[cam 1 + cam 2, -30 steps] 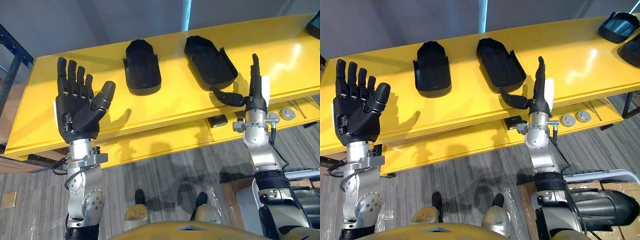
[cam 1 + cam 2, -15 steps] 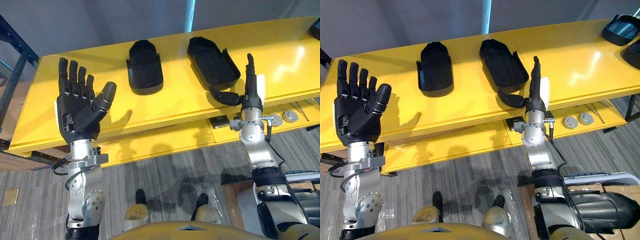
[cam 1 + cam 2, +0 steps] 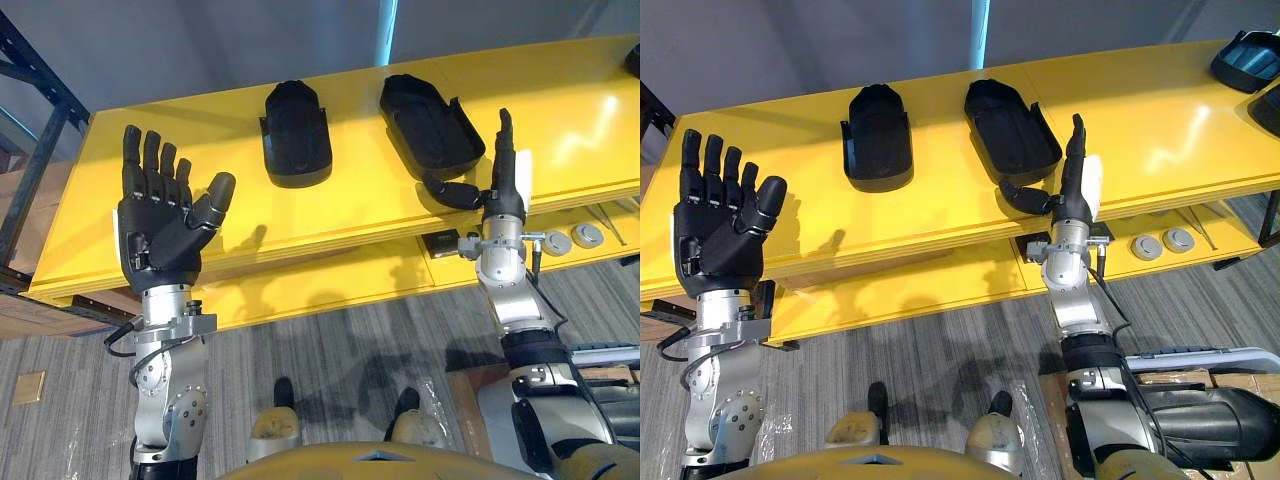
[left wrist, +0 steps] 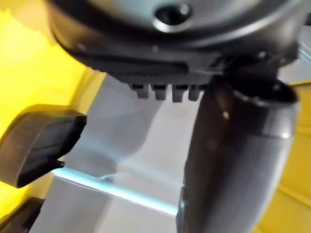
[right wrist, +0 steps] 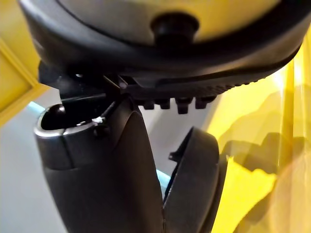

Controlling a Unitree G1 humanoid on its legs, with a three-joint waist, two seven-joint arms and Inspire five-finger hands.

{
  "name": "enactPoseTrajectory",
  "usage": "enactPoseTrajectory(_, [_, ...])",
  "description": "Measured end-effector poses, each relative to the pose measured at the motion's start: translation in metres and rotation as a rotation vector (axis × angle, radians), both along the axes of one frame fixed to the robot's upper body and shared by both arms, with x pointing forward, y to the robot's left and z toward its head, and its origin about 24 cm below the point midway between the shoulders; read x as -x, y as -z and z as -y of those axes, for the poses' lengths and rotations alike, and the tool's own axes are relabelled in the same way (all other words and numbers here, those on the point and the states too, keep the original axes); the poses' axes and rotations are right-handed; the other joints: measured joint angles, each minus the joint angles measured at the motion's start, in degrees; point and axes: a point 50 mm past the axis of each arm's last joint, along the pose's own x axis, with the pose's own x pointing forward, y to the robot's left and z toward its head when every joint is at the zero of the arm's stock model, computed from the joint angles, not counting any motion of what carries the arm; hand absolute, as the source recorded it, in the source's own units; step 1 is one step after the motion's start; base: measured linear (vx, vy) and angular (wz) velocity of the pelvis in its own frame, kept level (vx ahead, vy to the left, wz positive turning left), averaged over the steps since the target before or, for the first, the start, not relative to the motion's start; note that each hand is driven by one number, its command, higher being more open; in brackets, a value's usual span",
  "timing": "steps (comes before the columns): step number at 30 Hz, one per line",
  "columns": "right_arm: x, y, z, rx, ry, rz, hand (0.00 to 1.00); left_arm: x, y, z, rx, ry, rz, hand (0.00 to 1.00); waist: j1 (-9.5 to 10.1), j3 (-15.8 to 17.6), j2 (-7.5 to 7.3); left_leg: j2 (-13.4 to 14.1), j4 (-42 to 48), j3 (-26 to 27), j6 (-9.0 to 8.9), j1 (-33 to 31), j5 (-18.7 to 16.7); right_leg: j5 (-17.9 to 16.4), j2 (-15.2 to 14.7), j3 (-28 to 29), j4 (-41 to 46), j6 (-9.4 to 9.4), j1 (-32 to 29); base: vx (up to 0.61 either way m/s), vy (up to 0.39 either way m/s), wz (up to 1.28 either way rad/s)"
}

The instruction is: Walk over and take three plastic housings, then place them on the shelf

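1. The left hand [image 3: 165,225] was raised with its palm open and fingers straight. It held nothing and stood over the near left part of the yellow table [image 3: 350,215].
2. The right hand [image 3: 500,185] stood edge-on and empty, fingers straight and thumb spread. It was just beside the near end of the right housing [image 3: 430,125]; contact could not be told.
3. The left housing [image 3: 296,135] lay on the table between the hands, apart from both.
4. A dark piece, probably a third housing [image 3: 1248,58], sat at the table's far right end.
5. The walk looked finished, but no housing was taken yet, so all the picking and shelving remained.
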Motion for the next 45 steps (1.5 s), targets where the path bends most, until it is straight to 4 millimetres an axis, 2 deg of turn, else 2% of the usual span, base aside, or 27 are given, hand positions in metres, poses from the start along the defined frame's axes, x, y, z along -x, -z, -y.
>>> enactPoseTrajectory(7, [-0.005, -0.008, -0.002, -0.001, -0.002, 0.025, 1.0, 0.0, 0.0, 0.0, 0.0, 0.002, -0.003, 1.0, 0.23, -0.05, 0.24, -0.03, -0.03, -0.34, 0.03, -0.28, 0.16, 0.0, -0.03, -0.32, 0.0, 0.0, -0.05, 0.0, -0.001, 0.02])
enactPoseTrajectory(16, [-0.005, -0.008, -0.003, 0.017, 0.008, 0.032, 1.0, 0.0, 0.0, 0.002, -0.01, 0.022, 0.005, 1.0, 0.57, -0.37, 0.81, -0.14, -0.12, -0.35, 0.03, -0.12, 0.17, 0.03, -0.13, -0.33, -0.01, 0.01, 0.05, 0.0, 0.0, 0.0])
enactPoseTrajectory(20, [0.013, -0.017, -0.009, 0.046, -0.025, 0.104, 1.0, 0.0, 0.001, 0.003, -0.01, 0.03, 0.0, 1.0, 0.53, -0.37, 0.8, -0.13, -0.4, 0.2, 0.03, 0.42, 0.15, 0.07, -0.11, 0.14, -0.03, 0.04, 0.11, 0.0, 0.0, -0.06])
enactPoseTrajectory(26, [0.064, -0.028, -0.017, 0.051, -0.118, 0.21, 1.0, 0.01, 0.013, 0.001, -0.01, 0.022, -0.062, 1.0, -0.48, -0.71, 0.6, 0.34, -0.45, 2.74, -0.22, 1.9, -0.73, 0.43, 0.6, 2.38, -1.35, 0.46, 0.54, 0.0, 0.0, -0.19])
enactPoseTrajectory(28, [0.08, -0.029, -0.013, 0.072, -0.133, 0.205, 1.0, 0.012, 0.014, 0.001, -0.01, 0.018, -0.07, 1.0, -1.24, -1.55, 0.1, 0.42, -0.46, 3.46, -0.28, 1.93, -1.05, 0.52, 0.83, 2.88, -2.14, 0.61, 0.51, 0.01, -0.003, -0.18])
enactPoseTrajectory(32, [0.097, -0.026, -0.001, 0.128, -0.142, 0.142, 1.0, 0.012, 0.014, -0.001, -0.012, 0.013, -0.07, 1.0, -2.33, -2.69, -1.41, 0.61, -0.45, 5.63, -0.43, 2.72, -1.88, 1.13, 1.28, 4.85, -3.17, 0.7, 0.25, 0.02, 0.008, -0.25])
enactPoseTrajectory(36, [0.102, -0.019, 0.004, 0.18, -0.145, 0.079, 1.0, 0.012, 0.014, -0.003, -0.015, 0.002, -0.071, 1.0, -3.36, -3.36, -2.28, 1.01, -0.19, 6.18, -0.65, 2.69, -2.33, 1.13, 1.67, 5.33, -3.16, 0.69, -0.02, 0.03, 0.0, -0.09])
enactPoseTrajectory(45, [0.095, -0.019, 0.005, 0.314, -0.095, 0.037, 1.0, 0.012, 0.014, -0.004, -0.009, -0.015, -0.08, 1.0, -3.16, -3.4, -2.32, 1.23, 0.96, 6.39, -0.75, 1.36, -3.15, 1.13, 1.8, 5.5, -3.11, 0.68, -1.0, 0.0, -0.001, 0.0])
